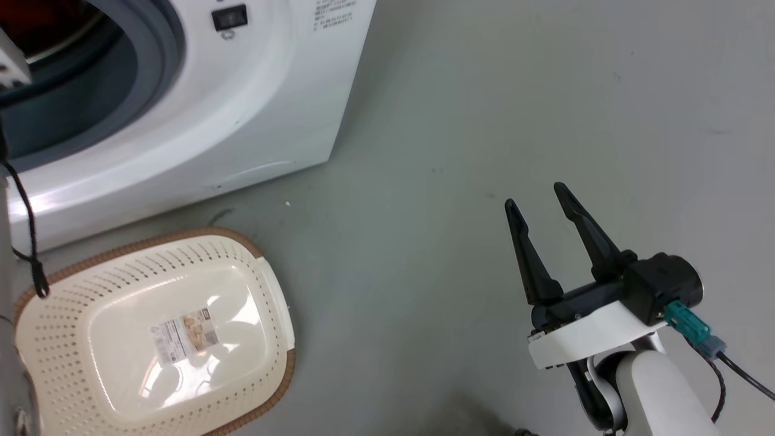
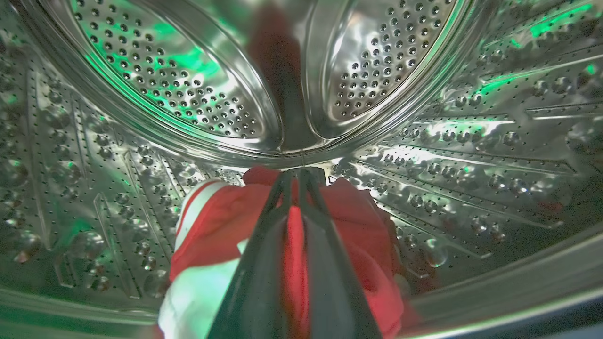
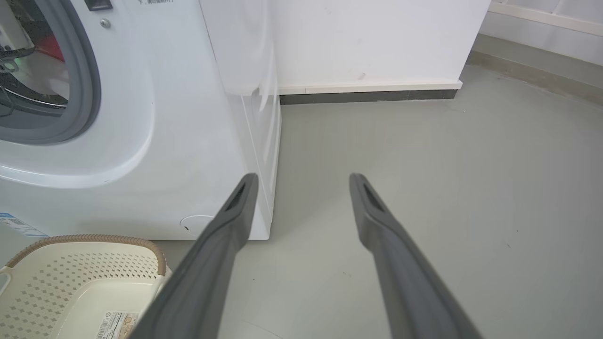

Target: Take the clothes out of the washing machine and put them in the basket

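Closest, the left gripper (image 2: 297, 181) pinches the red jersey (image 2: 362, 221) inside the washing machine drum (image 2: 471, 155), while the right gripper (image 1: 536, 197) hangs spread above the floor (image 1: 454, 121) right of the basket (image 1: 60, 315).

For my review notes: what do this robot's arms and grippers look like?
The right gripper has two long, tapering black fingers on a dark base. Behind it sit a white wrist shell and a black cylindrical housing, with a teal connector feeding a black cable. The forearm is pale and rounded. The left gripper has the same dark, narrow fingers.
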